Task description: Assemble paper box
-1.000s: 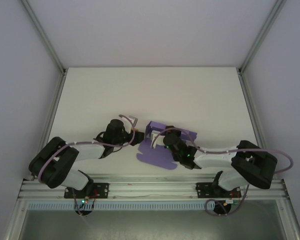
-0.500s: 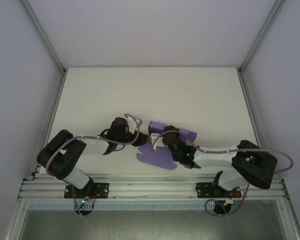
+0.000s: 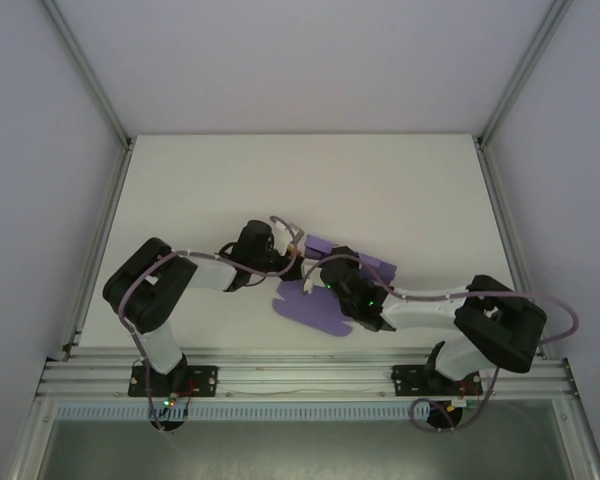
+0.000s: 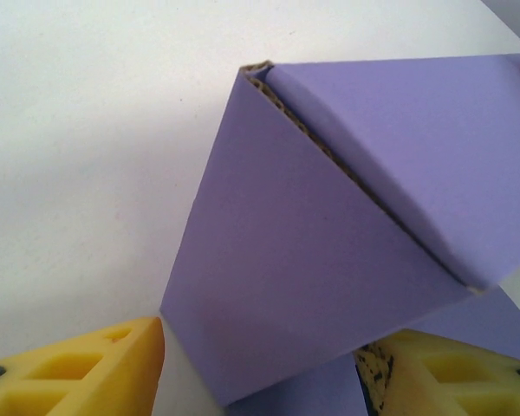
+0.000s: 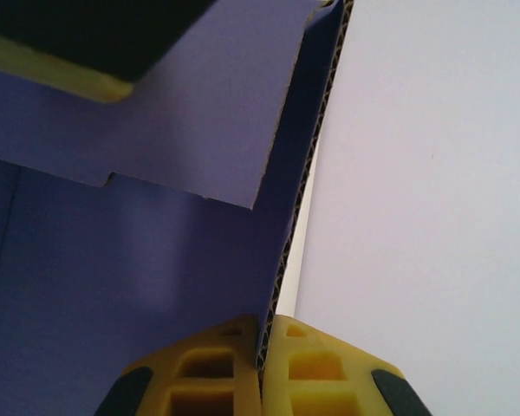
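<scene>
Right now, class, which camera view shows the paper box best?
Top external: most of the paper box shows, flat flap on the table, walls raised. Left wrist: one raised panel, close up, inside the open left gripper. Right wrist: a corrugated wall edge pinched by the right gripper.

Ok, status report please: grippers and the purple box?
Right gripper shut on paper box wall. Left gripper open, straddling its folded-up corner. Nothing in the way.
</scene>
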You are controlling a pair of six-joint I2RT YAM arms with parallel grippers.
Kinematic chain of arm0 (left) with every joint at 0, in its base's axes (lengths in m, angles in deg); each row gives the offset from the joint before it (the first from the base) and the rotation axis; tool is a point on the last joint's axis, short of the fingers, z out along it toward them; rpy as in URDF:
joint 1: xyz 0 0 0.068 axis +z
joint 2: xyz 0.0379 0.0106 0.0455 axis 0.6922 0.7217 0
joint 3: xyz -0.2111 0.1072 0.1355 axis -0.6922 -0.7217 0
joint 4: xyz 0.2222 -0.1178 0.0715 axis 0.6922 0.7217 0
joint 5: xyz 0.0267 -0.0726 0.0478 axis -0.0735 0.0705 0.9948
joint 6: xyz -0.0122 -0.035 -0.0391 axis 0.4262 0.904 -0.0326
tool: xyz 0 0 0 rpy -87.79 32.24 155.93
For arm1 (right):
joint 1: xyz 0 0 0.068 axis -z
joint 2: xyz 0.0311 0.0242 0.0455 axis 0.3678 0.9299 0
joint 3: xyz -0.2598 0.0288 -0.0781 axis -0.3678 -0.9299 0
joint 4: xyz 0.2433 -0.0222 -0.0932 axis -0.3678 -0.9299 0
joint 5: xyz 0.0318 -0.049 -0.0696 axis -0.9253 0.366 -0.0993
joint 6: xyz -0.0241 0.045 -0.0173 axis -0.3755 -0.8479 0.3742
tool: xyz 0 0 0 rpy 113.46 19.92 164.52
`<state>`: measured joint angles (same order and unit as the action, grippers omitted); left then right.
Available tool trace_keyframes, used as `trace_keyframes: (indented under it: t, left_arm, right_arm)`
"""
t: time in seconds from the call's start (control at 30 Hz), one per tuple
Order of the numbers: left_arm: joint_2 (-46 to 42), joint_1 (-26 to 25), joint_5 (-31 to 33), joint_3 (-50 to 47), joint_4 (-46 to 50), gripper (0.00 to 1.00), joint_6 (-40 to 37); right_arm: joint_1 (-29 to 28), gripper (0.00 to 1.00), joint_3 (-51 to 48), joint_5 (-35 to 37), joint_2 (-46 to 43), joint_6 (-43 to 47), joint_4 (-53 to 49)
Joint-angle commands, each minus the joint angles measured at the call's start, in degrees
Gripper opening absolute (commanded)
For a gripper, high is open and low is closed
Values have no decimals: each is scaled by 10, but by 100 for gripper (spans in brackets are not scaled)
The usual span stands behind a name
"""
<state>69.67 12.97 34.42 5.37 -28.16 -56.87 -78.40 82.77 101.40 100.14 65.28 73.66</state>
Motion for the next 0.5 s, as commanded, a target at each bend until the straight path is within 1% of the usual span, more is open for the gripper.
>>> trace_keyframes:
  t: [0.0,0.07,0.13,0.2,0.3,0.47]
  left_arm:
    - [10,-14,17,28,-71,58,-5]
    - [11,-14,37,30,-88,53,8]
    - [15,-16,63,25,-131,43,34]
    - [22,-16,70,21,-174,39,47]
    - [28,-19,69,22,-210,33,48]
    - [18,-36,117,14,-234,18,28]
  right_arm:
    - [-19,0,-17,-129,30,-15,-126]
    - [-19,0,-17,-137,26,-24,-137]
    - [-20,0,-14,-144,24,-35,-141]
    - [-18,0,-7,-147,22,-48,-154]
    - [-13,0,9,-156,17,-74,-189]
    - [-2,0,31,-173,6,-116,-216]
